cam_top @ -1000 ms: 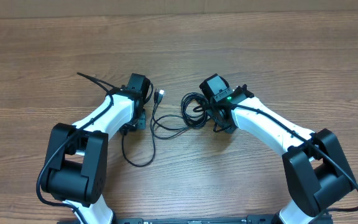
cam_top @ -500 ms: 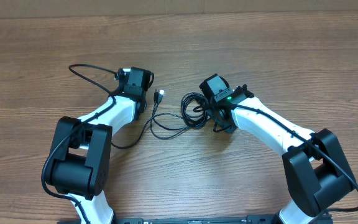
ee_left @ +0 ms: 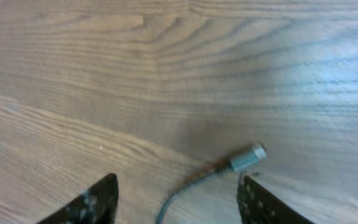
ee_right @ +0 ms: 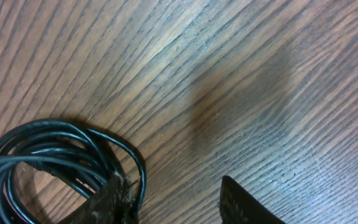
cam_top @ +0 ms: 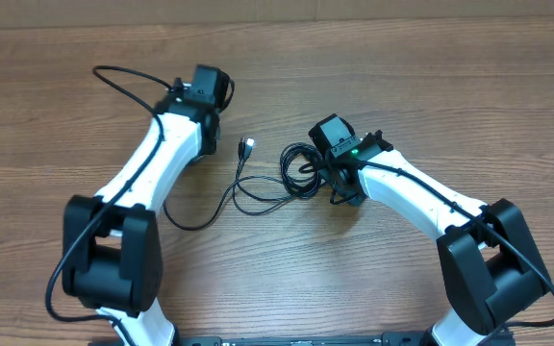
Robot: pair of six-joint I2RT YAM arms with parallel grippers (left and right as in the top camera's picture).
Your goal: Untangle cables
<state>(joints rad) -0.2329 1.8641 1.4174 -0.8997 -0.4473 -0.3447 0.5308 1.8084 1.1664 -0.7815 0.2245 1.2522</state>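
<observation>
Left end effector [ee_left: 176,200] stands apart, a silver-tipped cable [ee_left: 248,158] lying between. Right end effector [ee_right: 176,202], also apart, touches the coiled cables [ee_right: 55,127].

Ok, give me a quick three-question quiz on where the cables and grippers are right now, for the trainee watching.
1. True or false: the left gripper is clamped on the silver-tipped plug.
2. The coiled cable bundle lies: A) right beside the right gripper; B) under the left arm's base; C) at the far table edge.
3. What shows in the gap between the right gripper's fingers?

Key:
1. False. Its fingers stand apart, and the plug lies loose on the table near one finger.
2. A.
3. Bare wood. Nothing is gripped there.
</observation>
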